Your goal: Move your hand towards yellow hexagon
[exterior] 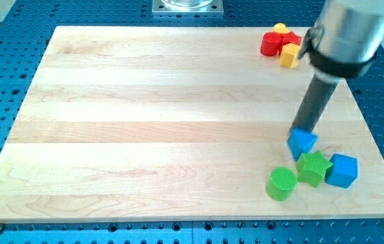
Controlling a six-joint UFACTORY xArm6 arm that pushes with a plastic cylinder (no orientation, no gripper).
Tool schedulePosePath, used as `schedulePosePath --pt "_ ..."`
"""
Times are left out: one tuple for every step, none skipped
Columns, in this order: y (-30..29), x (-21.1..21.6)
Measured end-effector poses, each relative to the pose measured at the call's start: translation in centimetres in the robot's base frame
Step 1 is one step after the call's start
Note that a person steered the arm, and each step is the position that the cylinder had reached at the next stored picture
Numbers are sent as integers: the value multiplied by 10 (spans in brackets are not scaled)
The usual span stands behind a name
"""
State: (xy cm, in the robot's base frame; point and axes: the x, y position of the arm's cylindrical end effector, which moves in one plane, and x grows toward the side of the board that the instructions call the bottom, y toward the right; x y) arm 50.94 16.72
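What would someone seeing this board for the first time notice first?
Probably the thick dark rod coming down from the view's top right, my tip right at the top edge of a blue block. Around that, at the lower right, sit a green star, a green cylinder and a blue cube. Red block and yellow hexagon huddle at the board's top right corner.

My arm shows as a fat silver-grey cylinder in the frame's upper right, banded black below, narrowing into a straight dark rod ending at my tip (301, 129).
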Motion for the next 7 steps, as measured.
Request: schedulePosePath --pt "-2 18" --pt "-29 -12" --pt "-91 -26" --pt "-101 -34" --pt "-99 -36" --pt "-72 -36" --pt "-48 -36"
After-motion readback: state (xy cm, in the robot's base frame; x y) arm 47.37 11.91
